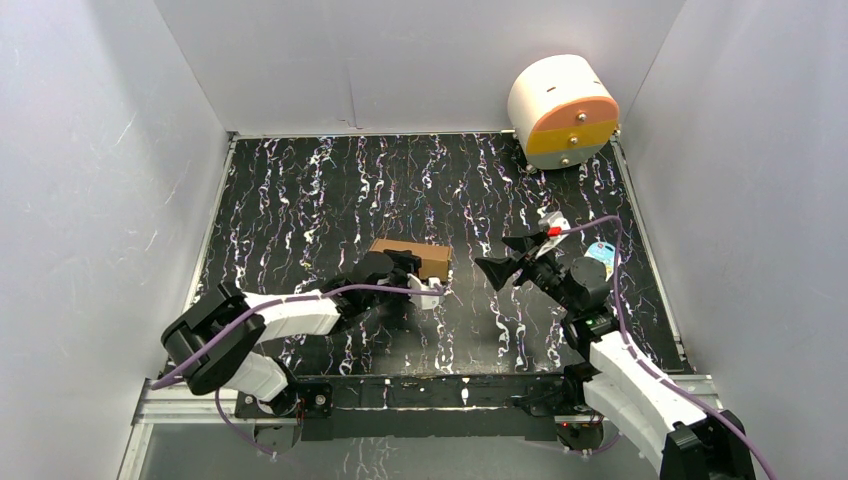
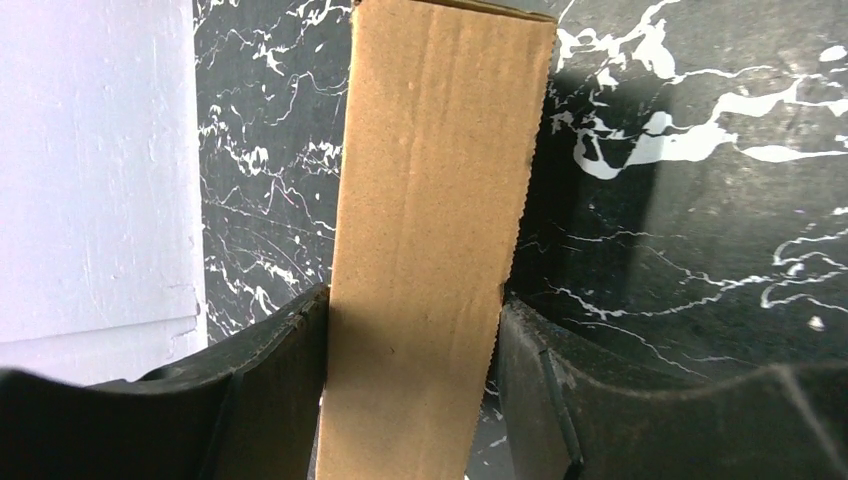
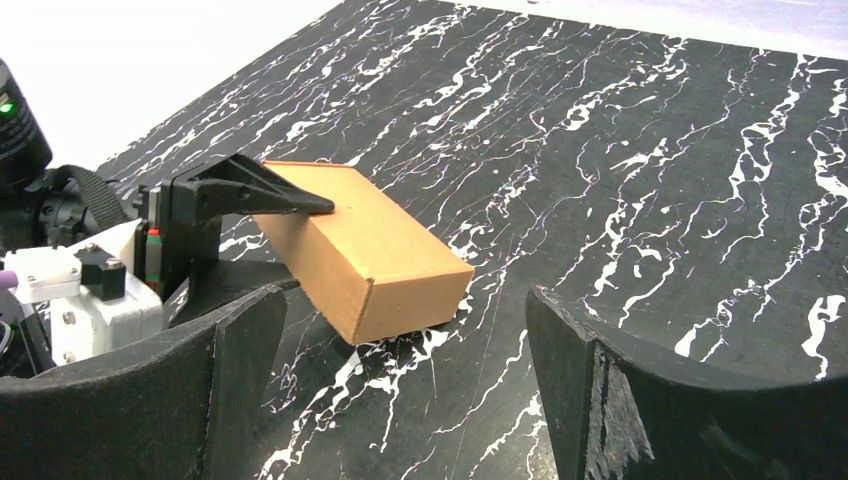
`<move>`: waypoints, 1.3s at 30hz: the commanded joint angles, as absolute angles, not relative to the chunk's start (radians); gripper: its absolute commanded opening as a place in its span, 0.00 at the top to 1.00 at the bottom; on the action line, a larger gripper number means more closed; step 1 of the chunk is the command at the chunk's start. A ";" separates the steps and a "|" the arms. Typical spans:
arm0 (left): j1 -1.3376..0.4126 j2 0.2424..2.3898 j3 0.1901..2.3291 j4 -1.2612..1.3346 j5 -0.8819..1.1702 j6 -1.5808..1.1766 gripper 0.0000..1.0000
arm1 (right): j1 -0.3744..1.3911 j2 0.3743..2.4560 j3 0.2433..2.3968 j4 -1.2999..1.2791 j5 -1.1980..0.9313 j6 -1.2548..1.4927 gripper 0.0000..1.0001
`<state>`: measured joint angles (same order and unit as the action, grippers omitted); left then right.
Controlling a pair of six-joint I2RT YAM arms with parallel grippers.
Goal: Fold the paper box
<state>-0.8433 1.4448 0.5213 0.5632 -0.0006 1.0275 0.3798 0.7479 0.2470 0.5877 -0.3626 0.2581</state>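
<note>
The paper box (image 1: 428, 256) is a small closed brown cardboard carton near the middle of the black marbled table (image 1: 300, 200). My left gripper (image 1: 405, 270) is opening around its left end. In the left wrist view the box (image 2: 430, 200) fills the gap between my fingers (image 2: 280, 380), which are on both of its sides. In the right wrist view the box (image 3: 370, 245) lies ahead with one left finger (image 3: 270, 195) over its top. My right gripper (image 1: 503, 258) is open and empty, just right of the box, and in its own view (image 3: 402, 300) its jaws stand wide apart.
A white cylinder with an orange-and-yellow face (image 1: 562, 108) stands at the back right corner. A small blue-and-white tag (image 1: 600, 255) lies beside the right arm. White walls (image 1: 100, 180) enclose the table on three sides.
</note>
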 commanded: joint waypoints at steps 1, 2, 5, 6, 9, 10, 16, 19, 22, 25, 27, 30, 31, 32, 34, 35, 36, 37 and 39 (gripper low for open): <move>-0.876 1.369 0.497 0.558 -0.033 1.014 0.40 | 0.376 0.705 0.249 0.609 -0.321 0.239 0.01; -0.883 1.363 0.494 0.549 -0.045 1.010 0.37 | 0.377 0.697 0.248 0.604 -0.316 0.238 0.01; -0.903 1.340 0.497 0.507 -0.054 0.977 0.30 | 0.377 0.674 0.249 0.588 -0.303 0.235 0.01; -0.908 1.331 0.500 0.485 -0.056 0.961 0.29 | 0.377 0.670 0.251 0.582 -0.295 0.235 0.01; -0.930 1.298 0.525 0.388 -0.061 0.901 0.24 | 0.377 0.663 0.255 0.570 -0.286 0.235 0.01; -0.936 1.283 0.535 0.357 -0.060 0.878 0.22 | 0.376 0.664 0.262 0.560 -0.283 0.234 0.01; -0.943 1.207 0.643 0.173 0.049 0.673 0.19 | 0.377 0.646 0.304 0.470 -0.279 0.234 0.01; -0.942 1.216 0.709 0.169 0.033 0.540 0.18 | 0.377 0.618 0.323 0.398 -0.251 0.227 0.01; -0.943 1.238 0.777 0.169 -0.070 0.403 0.15 | 0.377 0.597 0.385 0.271 -0.213 0.202 0.01; -0.921 1.252 0.831 0.170 -0.155 0.282 0.11 | 0.376 0.579 0.448 0.163 -0.174 0.174 0.01; -0.865 1.258 0.880 0.144 -0.151 0.173 0.10 | 0.377 0.567 0.483 0.104 -0.148 0.162 0.01; -0.717 1.254 0.942 0.103 -0.062 -0.005 0.09 | 0.377 0.548 0.523 0.043 -0.140 0.150 0.01; -0.673 1.247 0.953 0.096 -0.037 -0.065 0.10 | 0.377 0.542 0.533 0.029 -0.136 0.149 0.01; -0.631 1.234 0.961 0.089 -0.018 -0.118 0.10 | 0.376 0.537 0.538 0.008 -0.129 0.150 0.01; -0.569 1.200 0.961 0.077 -0.018 -0.171 0.10 | 0.377 0.525 0.554 -0.041 -0.116 0.150 0.01; -0.542 1.178 0.952 0.076 -0.028 -0.192 0.10 | 0.377 0.519 0.563 -0.061 -0.107 0.152 0.01; -0.519 1.156 0.938 0.077 -0.050 -0.214 0.09 | 0.377 0.511 0.571 -0.078 -0.099 0.159 0.01; -0.494 1.132 0.925 0.075 -0.071 -0.237 0.09 | 0.376 0.502 0.579 -0.093 -0.094 0.163 0.01; -0.444 1.091 0.902 0.059 -0.099 -0.268 0.07 | 0.377 0.474 0.588 -0.103 -0.086 0.175 0.01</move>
<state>-0.5133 1.2057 0.9234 0.0875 -0.0631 -0.1131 0.3798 0.5182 0.5217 -0.0467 -0.1284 0.1688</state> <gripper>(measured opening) 0.918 0.984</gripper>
